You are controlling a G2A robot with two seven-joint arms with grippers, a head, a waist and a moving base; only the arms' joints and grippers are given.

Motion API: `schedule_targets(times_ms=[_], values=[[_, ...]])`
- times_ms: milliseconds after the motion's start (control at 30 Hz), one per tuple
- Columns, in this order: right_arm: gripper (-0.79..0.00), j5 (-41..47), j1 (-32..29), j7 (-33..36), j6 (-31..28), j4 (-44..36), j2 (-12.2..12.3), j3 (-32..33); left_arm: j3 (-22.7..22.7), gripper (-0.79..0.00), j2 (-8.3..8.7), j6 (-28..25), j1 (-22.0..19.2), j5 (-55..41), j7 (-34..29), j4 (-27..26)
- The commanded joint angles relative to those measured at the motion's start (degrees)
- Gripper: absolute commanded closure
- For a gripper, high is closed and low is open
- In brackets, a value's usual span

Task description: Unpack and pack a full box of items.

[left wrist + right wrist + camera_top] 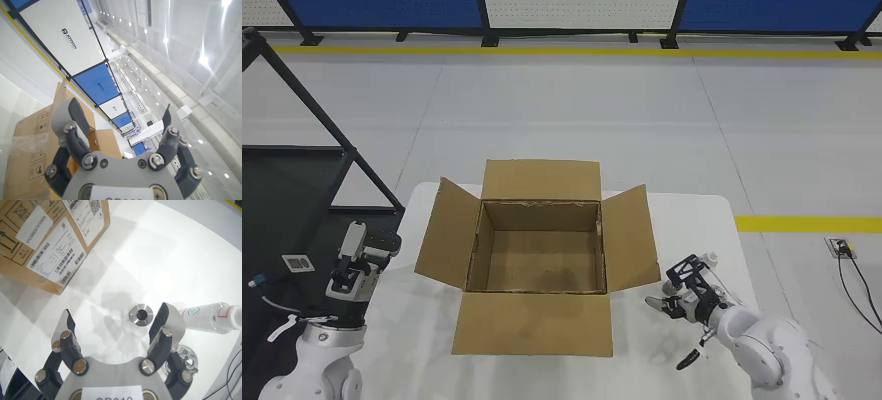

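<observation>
- Since all four flaps are folded out flat-ish, the box (540,258) sits wide open in the middle of the white table (692,230), mouth facing straight up, brown floor showing.
- Opening is a rectangle, clearly longer side to side in the top view. The sides run square to the table edges, with one flap pointing away from the robot, one toward it and one out to each side.
- From the right wrist, one outer wall of the box (47,237) shows, covered in white barcode labels.
- Right gripper (116,311) hangs low over the table to the right of the box, apart from it. Jaws are spread wide, with nothing in them.
- A small metal collet (140,315) stands on the table between the jaws, bore facing up, close to one finger but I can't tell if it touches.
- Just past that finger a clear bottle (208,317) with a white cap lies on its side, long axis flat on the table.
- A clear round plastic piece (187,359) lies near the same finger, partly hidden.
- Left gripper (121,106) is off the left side of the box (24,132), pointing up at the ceiling, jaws wide apart and holding nothing.
</observation>
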Motion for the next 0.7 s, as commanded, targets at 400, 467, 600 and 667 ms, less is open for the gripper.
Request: schedule_targets(times_ms=[400,467,600,667], values=[[-0.671,-1.0,3.2,0.4,3.8,5.3,0.2,-2.3,-0.1,-0.785,-0.02,-0.2,0.1,0.2,0.3,0.1],[-0.486,-1.0,3.4,0.5,4.1,5.7,0.2,-2.6,-0.1,-0.785,-0.02,-0.2,0.1,0.2,0.3,0.2],[-0.231,-1.0,3.6,0.6,4.7,6.0,0.3,-2.9,-0.3,-0.785,-0.01,-0.3,0.2,0.3,0.2,0.4],[-0.172,-1.0,3.5,0.6,4.9,5.8,0.4,-2.9,-0.3,-0.785,-0.01,-0.4,0.2,0.2,0.2,0.4]])
